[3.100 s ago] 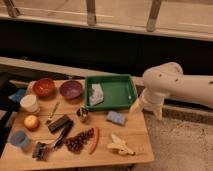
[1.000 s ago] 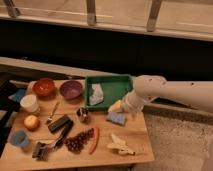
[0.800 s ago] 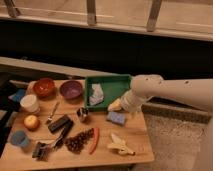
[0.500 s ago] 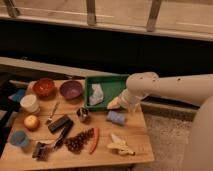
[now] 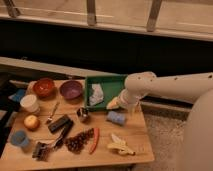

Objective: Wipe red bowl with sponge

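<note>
The red bowl (image 5: 44, 87) stands at the table's back left, beside a purple bowl (image 5: 71, 89). Near the table's right side lies the sponge (image 5: 116, 117), a small light-blue block just in front of the green tray (image 5: 114, 81). My white arm reaches in from the right. Its gripper (image 5: 115, 104) hangs just above the sponge, at the tray's front right corner. The gripper is open and holds nothing. The sponge rests on the table, apart from the bowl.
A pale cloth (image 5: 96, 94) lies in the tray. Also on the table are a white cup (image 5: 30, 103), an orange fruit (image 5: 31, 121), a blue cup (image 5: 19, 138), a small can (image 5: 82, 114), a black tool (image 5: 60, 123), a red chili (image 5: 94, 140) and a banana (image 5: 120, 145).
The arm has swung in from the right and come down over the tray's front corner, so the gripper now hangs closer above the sponge. Nothing on the table has moved.
</note>
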